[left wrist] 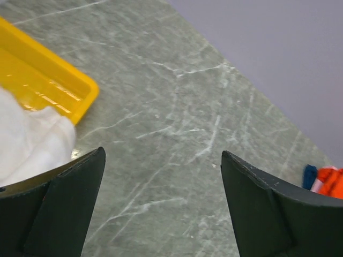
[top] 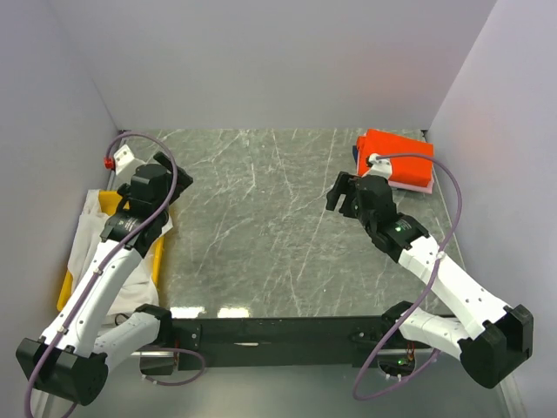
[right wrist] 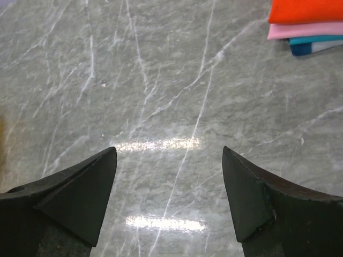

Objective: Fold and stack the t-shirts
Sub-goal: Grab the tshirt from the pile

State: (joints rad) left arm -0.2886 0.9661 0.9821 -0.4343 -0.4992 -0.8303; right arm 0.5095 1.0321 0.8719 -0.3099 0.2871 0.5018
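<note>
A crumpled white t-shirt (top: 90,233) lies in the yellow tray (top: 64,287) at the left edge, partly under my left arm. At the back right corner sits a folded stack: an orange-red t-shirt (top: 396,150) on top, a pink one (top: 411,185) under it and a blue one (top: 359,158) at the bottom. My left gripper (top: 167,196) hovers open beside the tray's far corner, over bare table. In the left wrist view the left gripper (left wrist: 163,152) holds nothing, and the white t-shirt (left wrist: 27,139) lies to its left. My right gripper (right wrist: 169,149) is open and empty over the table, short of the stack (right wrist: 305,9).
Grey walls close in the marble table (top: 261,218) on the left, back and right. A small white and red fitting (top: 117,158) is part of my left arm. The arms' black base bar (top: 278,331) runs along the near edge.
</note>
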